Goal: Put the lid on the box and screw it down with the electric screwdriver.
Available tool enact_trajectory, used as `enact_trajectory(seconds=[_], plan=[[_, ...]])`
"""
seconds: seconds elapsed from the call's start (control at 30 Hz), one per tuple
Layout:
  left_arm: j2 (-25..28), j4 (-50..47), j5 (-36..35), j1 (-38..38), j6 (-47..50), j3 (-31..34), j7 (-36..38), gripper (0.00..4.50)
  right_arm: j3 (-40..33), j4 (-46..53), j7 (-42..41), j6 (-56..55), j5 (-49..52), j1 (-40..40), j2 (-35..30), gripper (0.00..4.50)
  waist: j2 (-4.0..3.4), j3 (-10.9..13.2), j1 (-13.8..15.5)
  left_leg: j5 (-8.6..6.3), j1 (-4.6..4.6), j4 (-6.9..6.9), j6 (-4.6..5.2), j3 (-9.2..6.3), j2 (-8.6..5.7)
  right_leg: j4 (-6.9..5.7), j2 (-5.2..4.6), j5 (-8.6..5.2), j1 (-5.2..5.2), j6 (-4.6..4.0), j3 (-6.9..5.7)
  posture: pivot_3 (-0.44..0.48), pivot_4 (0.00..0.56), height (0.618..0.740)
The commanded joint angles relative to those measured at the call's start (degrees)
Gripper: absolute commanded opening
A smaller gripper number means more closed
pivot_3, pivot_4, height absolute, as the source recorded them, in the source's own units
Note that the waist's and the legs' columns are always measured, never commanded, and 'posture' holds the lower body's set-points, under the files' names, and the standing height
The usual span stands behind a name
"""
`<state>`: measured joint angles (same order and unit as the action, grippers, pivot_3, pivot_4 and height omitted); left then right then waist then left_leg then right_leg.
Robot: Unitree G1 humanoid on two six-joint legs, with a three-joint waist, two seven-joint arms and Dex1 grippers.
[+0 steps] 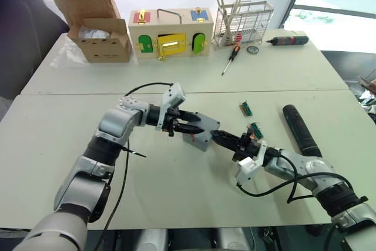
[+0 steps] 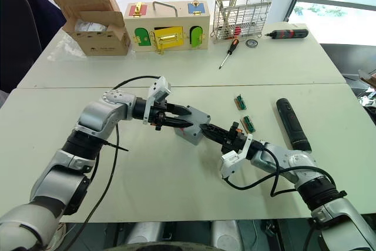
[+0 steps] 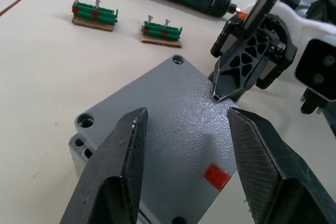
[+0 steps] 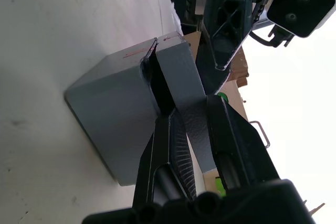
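Lid: we see the flat square grey plastic lid point(image 3: 173, 114), with holes at its corners and a small red mark, lying tilted on top of the box rather than seated flush.
Box: the deeper square grey plastic box point(image 4: 113, 114) stands on the white table point(image 1: 176, 204) near its middle, between the two grippers.
Left gripper: we find the left gripper point(image 3: 186, 129) poised just above the lid, its two black fingers point(image 3: 123, 171) spread apart with the lid's face between them; it grasps nothing.
Right gripper: the right gripper point(image 1: 218, 137) reaches in from the opposite side; in its wrist view we see its fingers point(image 4: 173, 145) pinched on the raised edge of the lid.
Electric screwdriver: the long thick black cylindrical electric screwdriver point(image 1: 301, 129) lies on the table to the robot's right, well apart from the box and free of both grippers.
Screw holders: two small green blocks point(image 1: 245, 109) carrying upright screws lie between the box and the electric screwdriver.
Far table: we note a brown cardboard box point(image 1: 97, 24), a wooden box with coloured doors point(image 1: 170, 32), a wire rack holding thin sticks point(image 1: 242, 23), a thin orange-and-black hand screwdriver point(image 1: 230, 60) and a smaller black-and-red tool point(image 1: 288, 40).
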<state>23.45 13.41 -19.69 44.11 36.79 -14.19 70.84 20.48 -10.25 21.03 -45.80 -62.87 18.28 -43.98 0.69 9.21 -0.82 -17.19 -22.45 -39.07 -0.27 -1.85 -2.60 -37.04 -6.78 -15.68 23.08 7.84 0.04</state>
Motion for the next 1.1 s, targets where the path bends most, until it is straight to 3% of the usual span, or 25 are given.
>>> enact_trajectory(seconds=[0.03,0.6,0.93,1.1], plan=[[0.3,-1.0,-2.0,2.1,1.2,2.3,0.2,2.44,0.2,1.4,0.6,0.7,-0.4,0.3,-0.4,0.08,0.00,0.0,0.0,0.00,-0.01,0.00,0.00,0.00,0.00,0.00,0.00,0.00,0.00,0.00,0.00,0.000,0.150,0.730],[0.8,0.0,1.7,0.8,-2.6,-0.7,0.1,2.44,2.8,-2.1,0.2,1.6,0.0,0.6,-0.5,0.08,0.00,0.0,0.1,0.00,-0.03,0.01,0.00,0.01,-0.01,0.01,0.00,0.00,0.00,0.00,0.01,0.000,0.150,0.730],[2.2,0.5,7.1,-1.6,-8.0,-5.7,1.1,2.44,4.1,-2.6,-0.6,1.0,0.3,0.8,-0.8,0.08,0.00,0.0,0.1,0.00,-0.02,0.01,0.00,0.01,-0.01,0.03,-0.01,0.00,-0.01,0.00,0.01,0.000,0.150,0.730],[2.3,1.6,9.9,-2.5,-7.7,-7.9,0.0,2.38,3.9,-2.5,-1.1,0.8,0.9,0.8,-1.4,2.41,0.03,-0.2,0.0,-0.01,0.17,0.01,0.01,0.01,0.00,0.08,0.01,0.00,-0.21,-0.01,0.01,0.000,0.150,0.730]])
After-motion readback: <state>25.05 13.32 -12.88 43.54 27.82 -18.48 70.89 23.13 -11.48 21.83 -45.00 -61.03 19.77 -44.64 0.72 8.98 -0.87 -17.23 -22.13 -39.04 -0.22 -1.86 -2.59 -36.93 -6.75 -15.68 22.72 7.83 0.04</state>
